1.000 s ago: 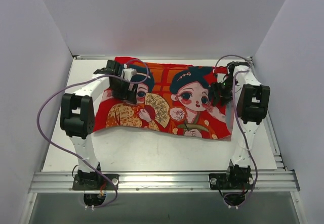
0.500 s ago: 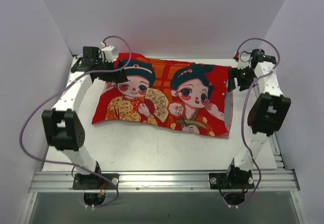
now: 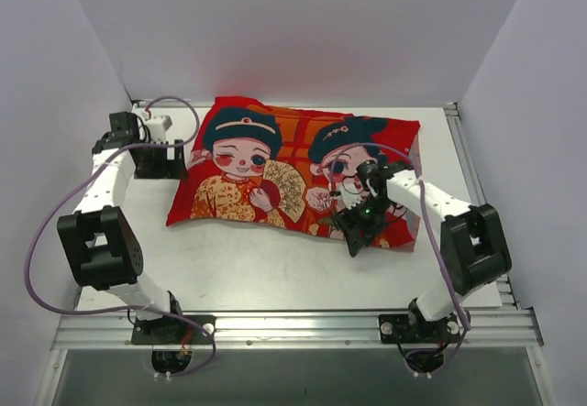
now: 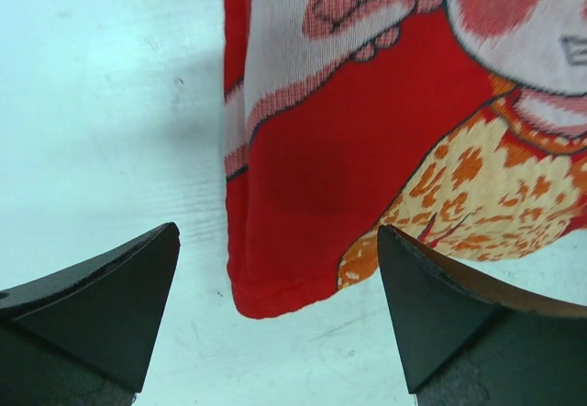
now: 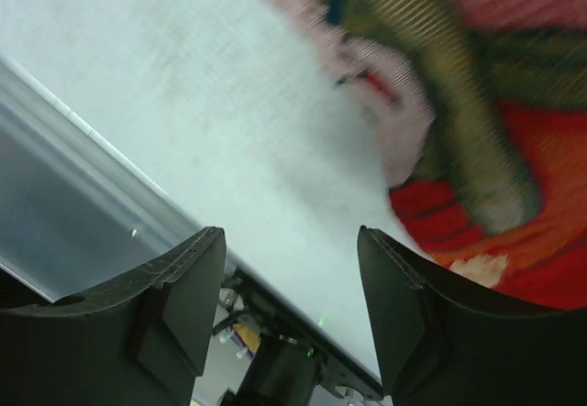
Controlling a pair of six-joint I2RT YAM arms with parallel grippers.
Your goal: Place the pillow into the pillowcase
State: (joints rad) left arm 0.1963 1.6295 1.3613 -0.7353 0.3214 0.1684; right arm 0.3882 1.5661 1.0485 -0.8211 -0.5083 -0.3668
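The red pillowcase [image 3: 293, 172], printed with two cartoon children and a fan, lies flat across the back half of the white table. The pillow does not show in any view. My left gripper [image 3: 171, 160] is open and empty, just left of the pillowcase's left edge. In the left wrist view its open jaws [image 4: 277, 232] frame the pillowcase's red front-left corner [image 4: 303, 177]. My right gripper [image 3: 354, 237] is open and empty over the pillowcase's front edge, right of centre. The blurred right wrist view [image 5: 292, 236] shows bare table between its jaws and the pillowcase [image 5: 523, 241] to the right.
White walls close in the table [image 3: 257, 273] on the left, back and right. A metal rail [image 3: 293, 328] with both arm bases runs along the near edge and also shows in the right wrist view [image 5: 83, 122].
My left gripper has drawn back leftwards off the pillowcase's back-left corner. My right arm has swung from the back right corner down over the pillowcase's front edge. The pillowcase's right end has not shifted.
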